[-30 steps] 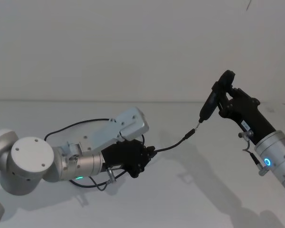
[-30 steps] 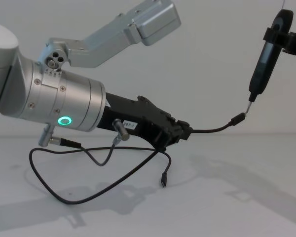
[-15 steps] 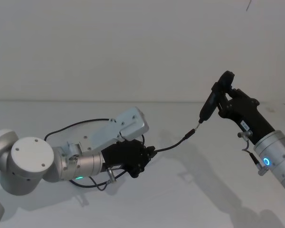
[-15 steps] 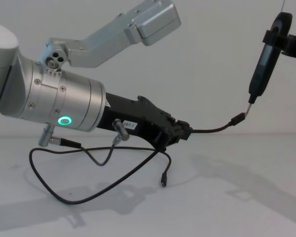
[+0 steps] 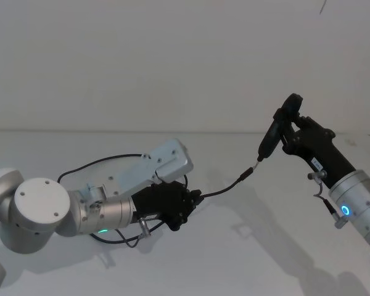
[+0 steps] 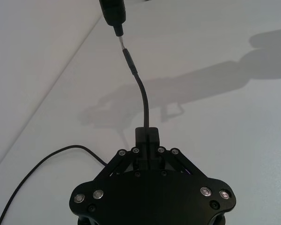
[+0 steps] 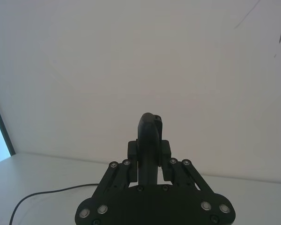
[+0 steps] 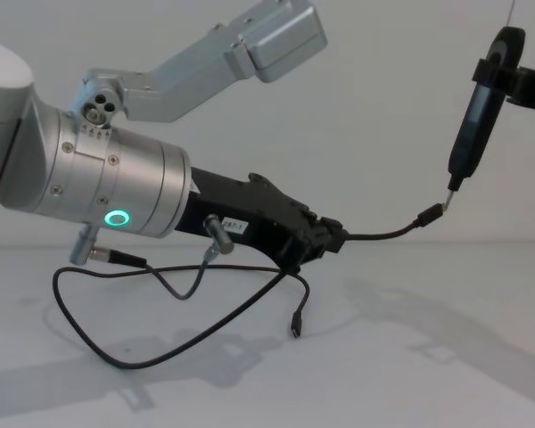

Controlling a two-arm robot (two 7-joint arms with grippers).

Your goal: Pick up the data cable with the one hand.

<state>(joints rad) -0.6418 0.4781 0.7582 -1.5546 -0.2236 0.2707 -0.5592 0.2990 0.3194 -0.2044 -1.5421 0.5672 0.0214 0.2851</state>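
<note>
The data cable [image 8: 388,234], a thin black cord, is pinched by my left gripper [image 8: 334,239] a short way behind one plug. That plug [image 5: 246,173] sticks out in the air towards the right. The rest of the cord [image 8: 116,355] loops down onto the white table, with its other plug [image 8: 296,326] lying on it. In the left wrist view the cable [image 6: 143,101] rises from the left gripper [image 6: 147,136] up to the tool's tip. My right gripper [image 5: 290,134] is shut on a slim black tool [image 5: 274,131], whose metal tip [image 8: 450,185] hovers just above the raised plug.
The left arm's silver cylinder with a green ring [image 8: 116,218] hangs low over the table, with a short grey wire [image 8: 174,285] drooping under it. The white table [image 5: 265,246] meets a plain white wall behind.
The right gripper and its tool have edged slightly down and left towards the raised plug. The left arm and the cable have stayed still.
</note>
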